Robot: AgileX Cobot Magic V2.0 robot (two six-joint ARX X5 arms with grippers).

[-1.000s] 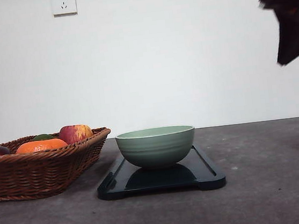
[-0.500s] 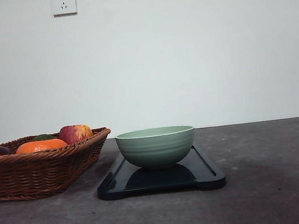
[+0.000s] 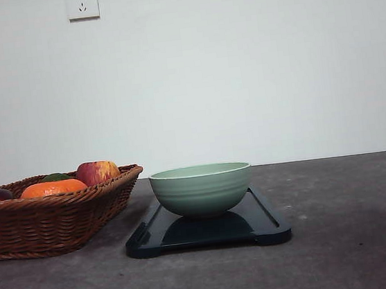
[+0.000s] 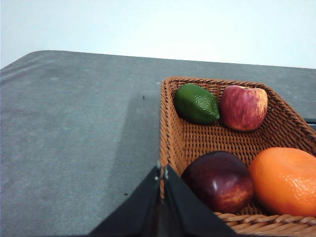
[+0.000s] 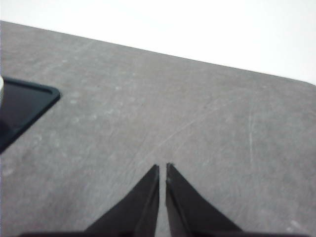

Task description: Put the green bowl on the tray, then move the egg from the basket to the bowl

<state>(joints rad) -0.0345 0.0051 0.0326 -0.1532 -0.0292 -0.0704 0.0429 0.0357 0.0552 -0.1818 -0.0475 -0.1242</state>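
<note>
On the glossy dark rectangular tray [image 3: 266, 221] sits the pale sage-green ceramic bowl [image 3: 201, 189], and the job looks done. Both the left gripper [image 4: 162, 174] and right gripper [image 5: 163, 169] are closed, empty. No egg is visible in the brown wicker basket [image 4: 173, 143] among its fruit.

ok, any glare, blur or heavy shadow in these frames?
Front view: sharp and evenly lit; the glossy dark rectangular tray mirrors the pale green ceramic bowl. Left wrist view: highlight on the dark red fruit, long shadow on the grey tabletop. Right wrist view: slightly soft, no glare.
</note>
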